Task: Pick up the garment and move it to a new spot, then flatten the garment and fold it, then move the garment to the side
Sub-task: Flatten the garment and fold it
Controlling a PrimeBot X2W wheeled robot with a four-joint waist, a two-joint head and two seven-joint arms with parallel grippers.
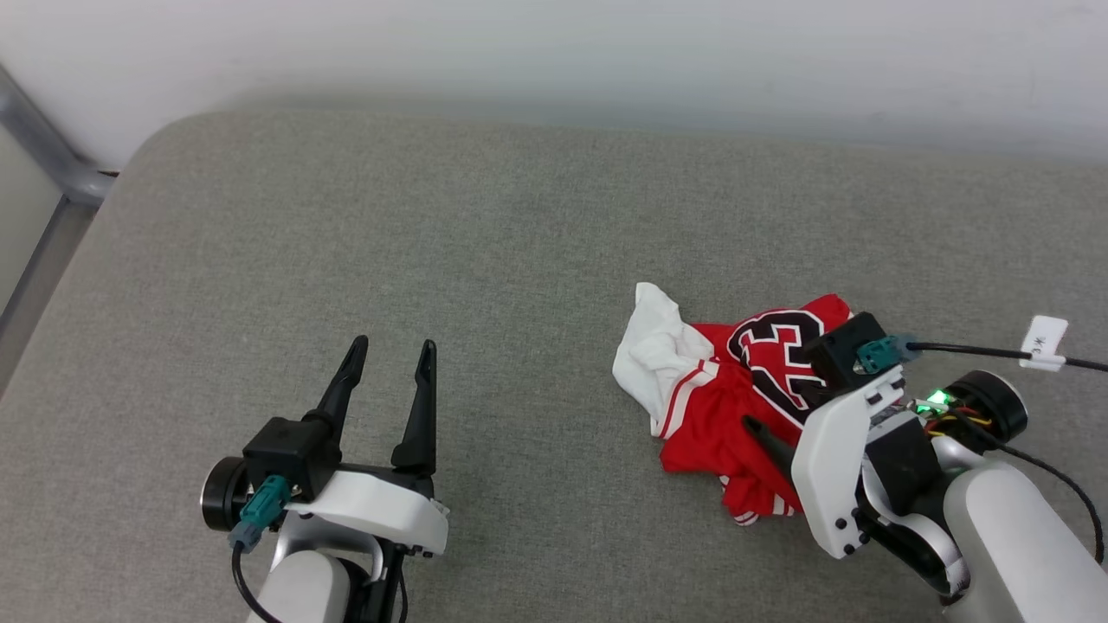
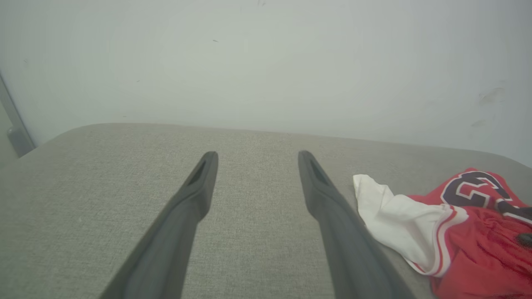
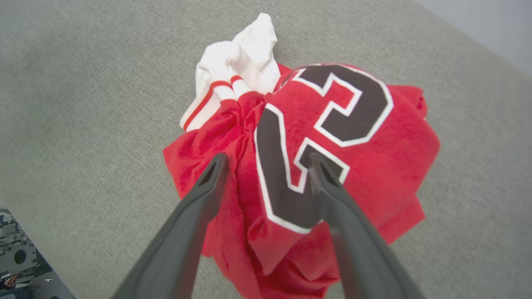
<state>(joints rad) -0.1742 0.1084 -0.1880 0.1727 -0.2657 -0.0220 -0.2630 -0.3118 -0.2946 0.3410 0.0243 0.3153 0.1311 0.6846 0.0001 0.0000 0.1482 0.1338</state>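
Observation:
The garment (image 1: 718,407) lies crumpled on the grey cushion at the right: red cloth, a white sleeve (image 1: 658,346) with striped trim at its left, black white-outlined numerals on top. My right gripper (image 3: 267,158) is open just above the heap, its fingers either side of a red fold and the numeral (image 3: 332,108); nothing is gripped. In the head view one of its fingers (image 1: 766,437) shows over the red cloth, the other hidden by the wrist. My left gripper (image 1: 391,350) stands open and empty at the lower left, well clear of the garment (image 2: 461,236).
The grey padded surface (image 1: 485,242) stretches wide to the left and back of the garment. A white wall (image 1: 554,52) runs along its far edge. A metal frame (image 1: 52,164) stands past the left corner. A tagged cable (image 1: 1043,342) trails from the right wrist.

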